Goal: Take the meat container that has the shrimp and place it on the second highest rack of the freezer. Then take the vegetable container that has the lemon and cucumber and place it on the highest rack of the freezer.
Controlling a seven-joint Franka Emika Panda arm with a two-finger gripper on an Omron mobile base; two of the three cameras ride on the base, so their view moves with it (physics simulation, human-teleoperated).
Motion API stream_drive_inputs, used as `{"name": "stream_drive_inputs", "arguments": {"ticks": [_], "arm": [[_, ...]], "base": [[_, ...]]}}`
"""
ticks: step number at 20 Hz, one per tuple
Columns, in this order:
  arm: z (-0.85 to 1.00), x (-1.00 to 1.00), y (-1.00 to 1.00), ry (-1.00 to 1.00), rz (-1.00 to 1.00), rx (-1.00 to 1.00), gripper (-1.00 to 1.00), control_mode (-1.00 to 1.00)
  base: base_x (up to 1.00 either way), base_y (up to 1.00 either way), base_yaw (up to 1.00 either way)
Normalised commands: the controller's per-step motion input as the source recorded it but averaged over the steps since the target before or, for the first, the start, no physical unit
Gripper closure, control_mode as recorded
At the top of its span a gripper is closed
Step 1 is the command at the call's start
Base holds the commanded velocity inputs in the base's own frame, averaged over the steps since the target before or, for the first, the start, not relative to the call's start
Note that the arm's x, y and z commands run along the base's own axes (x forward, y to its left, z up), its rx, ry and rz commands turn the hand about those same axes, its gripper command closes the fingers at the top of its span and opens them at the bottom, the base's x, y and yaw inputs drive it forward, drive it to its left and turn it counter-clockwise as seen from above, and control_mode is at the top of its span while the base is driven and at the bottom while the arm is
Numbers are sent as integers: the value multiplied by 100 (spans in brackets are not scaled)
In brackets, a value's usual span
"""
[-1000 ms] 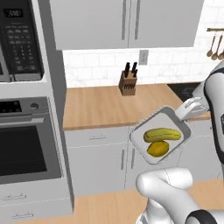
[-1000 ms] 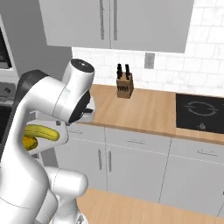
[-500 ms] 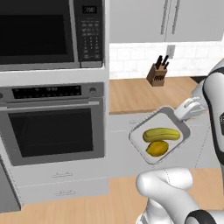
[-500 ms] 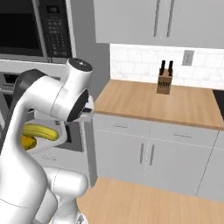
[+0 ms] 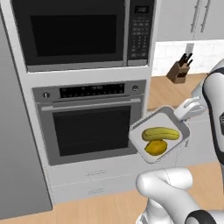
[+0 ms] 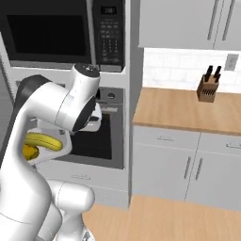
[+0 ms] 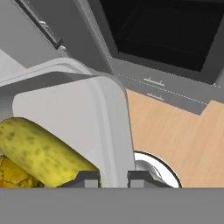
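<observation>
The vegetable container (image 5: 148, 126), a pale grey tray, hangs in the air in front of the wall oven. In it lie the green cucumber (image 5: 160, 133) and the yellow lemon (image 5: 155, 147). My gripper (image 5: 181, 117) is shut on the tray's right rim. In the hand view the rim of the vegetable container (image 7: 111, 127) runs between my gripper (image 7: 114, 177) fingertips, with the cucumber (image 7: 43, 153) and lemon (image 7: 11, 175) to its left. From the right base view my arm hides most of the tray; the cucumber (image 6: 42, 141) peeks out. The freezer's grey body (image 5: 17, 131) stands far left. The meat container and shrimp are out of view.
A black-glass wall oven (image 5: 94, 127) with a microwave (image 5: 74, 33) above it stands right behind the tray. A wooden counter (image 6: 188, 110) with a knife block (image 6: 207, 88) runs to the right, with grey cabinets (image 6: 188, 164) below it. Wooden floor lies underneath.
The whole scene has slid right as the cameras swing left: counter and knife block moved to the right edge, oven and microwave came in. The tray stays in my grip.
</observation>
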Motion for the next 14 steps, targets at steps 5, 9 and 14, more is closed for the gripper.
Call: {"name": "stream_drive_inputs", "arguments": {"ticks": [5,9,14], "arm": [[0,0,0,0,0,0,100,100],[0,0,0,0,0,0,100,100],[0,0,0,0,0,0,100,100]], "base": [[-3,100,-18],[-13,100,-14],[-7,100,-15]]}}
